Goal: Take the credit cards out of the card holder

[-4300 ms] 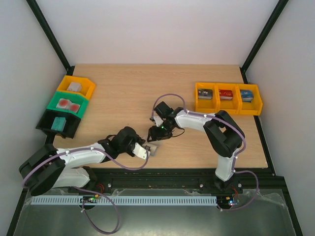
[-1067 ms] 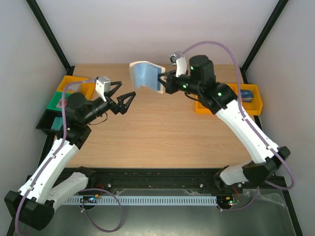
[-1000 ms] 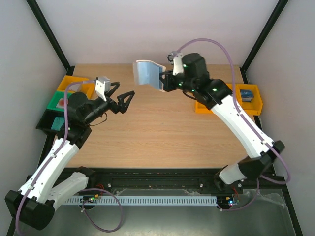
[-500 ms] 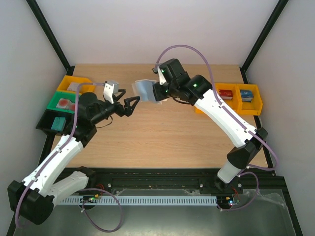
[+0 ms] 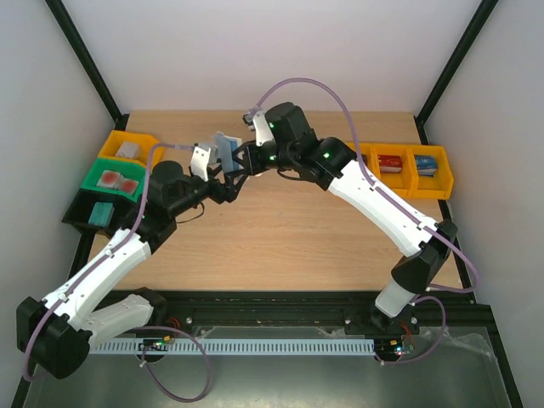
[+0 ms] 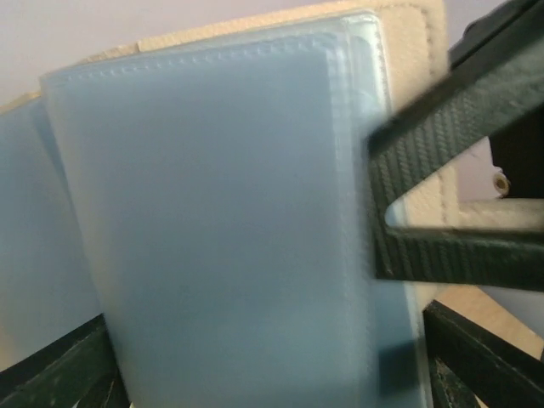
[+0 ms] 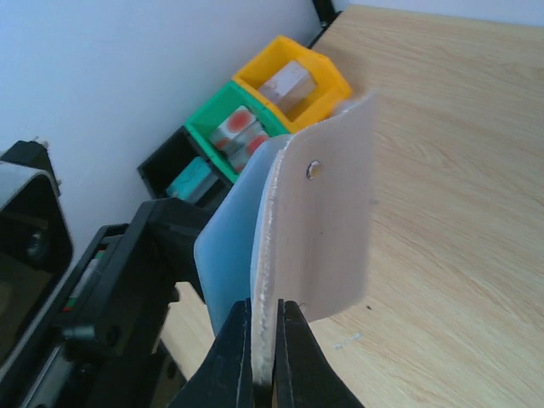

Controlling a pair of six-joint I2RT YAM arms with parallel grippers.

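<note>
- Left end effector [image 5: 227, 180]: jaws spread wide. Its two black fingers [image 6: 55, 374] show at the bottom corners of the left wrist view, and the blue inner panel of the card holder [image 6: 212, 212] stands between them. It has hold of nothing. Whether either finger touches the holder cannot be told.
- Right end effector [image 7: 263, 365]: closed tight on one edge of the card holder, with one finger on each face.
- Card holder [image 5: 225, 153]: held up above the middle of the surface, between the two arms. It stands upright and partly opened like a book. The pale beige cover, with a small round snap stud [image 7: 314, 170], faces the right wrist camera; the blue inside faces the left arm. What its frosted pockets contain cannot be told.
- Surface [image 5: 280, 246]: pale wood.
- Black bin [image 5: 126, 219]: at the left edge, nearest of a row of three, holding a teal block [image 5: 102, 212].
- Green bin [image 5: 140, 174]: just behind the black one, holding red-and-white items [image 5: 117, 180].
- Yellow bin [image 5: 153, 151]: farthest in the left row, holding a pale grey block [image 5: 129, 150].
- Yellow triple bin [image 5: 393, 183]: at the far right, three compartments side by side, with a grey, a red and a blue item, one in each.
</note>
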